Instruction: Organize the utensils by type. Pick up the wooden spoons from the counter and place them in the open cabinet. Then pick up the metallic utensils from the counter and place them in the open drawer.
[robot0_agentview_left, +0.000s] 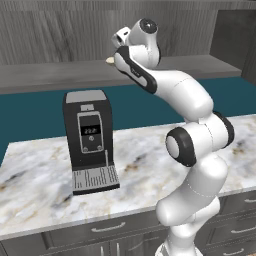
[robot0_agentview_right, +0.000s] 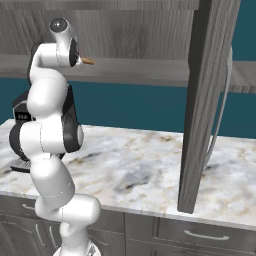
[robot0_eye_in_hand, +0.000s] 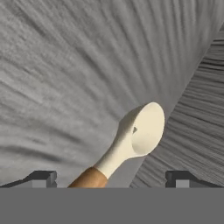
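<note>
A wooden spoon (robot0_eye_in_hand: 140, 131) with a pale cream bowl and a tan handle lies on the grey shelf board (robot0_agentview_left: 50, 75) of the open cabinet. My gripper (robot0_eye_in_hand: 110, 177) is open just behind it. The handle runs between the two fingertips (robot0_eye_in_hand: 41, 177), which stand wide apart and clear of it. The spoon's cream tip (robot0_agentview_left: 110, 60) peeks out left of the raised hand, and the tan handle (robot0_agentview_right: 88, 61) pokes out to its right. The cabinet's long door (robot0_agentview_right: 205, 100) stands open at the right. The metallic utensils and the drawer are out of view.
A black coffee machine (robot0_agentview_left: 90, 140) stands on the marble counter (robot0_agentview_left: 145, 160) at the left. The same counter (robot0_agentview_right: 135, 165) runs under the open door, whose lower edge hangs just above it. Dark drawer fronts with silver handles (robot0_agentview_left: 107, 227) sit below.
</note>
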